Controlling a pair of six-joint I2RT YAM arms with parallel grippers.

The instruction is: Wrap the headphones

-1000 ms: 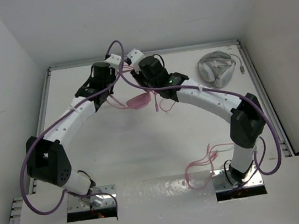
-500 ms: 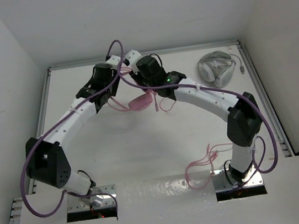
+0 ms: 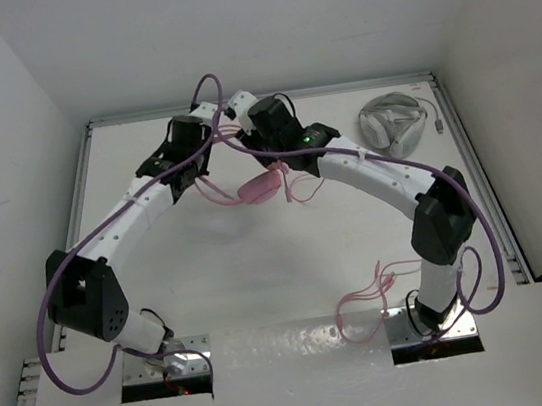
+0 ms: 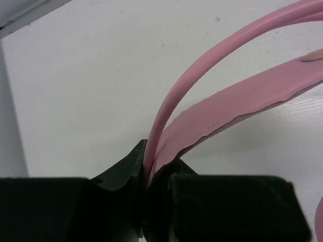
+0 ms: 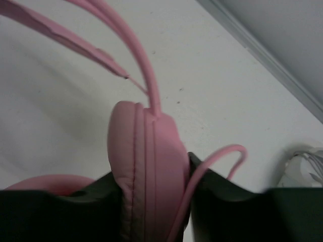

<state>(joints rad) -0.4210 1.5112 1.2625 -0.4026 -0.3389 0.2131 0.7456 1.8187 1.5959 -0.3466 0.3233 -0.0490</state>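
Note:
The pink headphones (image 3: pixel 257 189) hang well above the table's far middle, held between both arms. My left gripper (image 3: pixel 205 178) is shut on the thin pink headband (image 4: pixel 242 101); in the left wrist view its jaws pinch both the round rod and the flat strip (image 4: pixel 149 169). My right gripper (image 3: pixel 273 170) is opening around one padded earcup (image 5: pixel 146 151), and a strand of the pink cable (image 5: pixel 222 154) is squeezed against the right-hand jaw. A second earcup (image 5: pixel 45 182) peeks in at the lower left of the right wrist view. The rest of the cable (image 3: pixel 360 299) trails in loose loops beside the right arm's base.
Grey-white headphones (image 3: pixel 391 123) with a grey cable lie at the back right, and their edge (image 5: pixel 303 161) shows in the right wrist view. Raised rails edge the table at the back (image 3: pixel 336 87) and sides. Purple robot cables arch over both arms.
My left gripper has closed further on the headband. The right wrist has shifted slightly toward the back, and the headphones moved a little with it.

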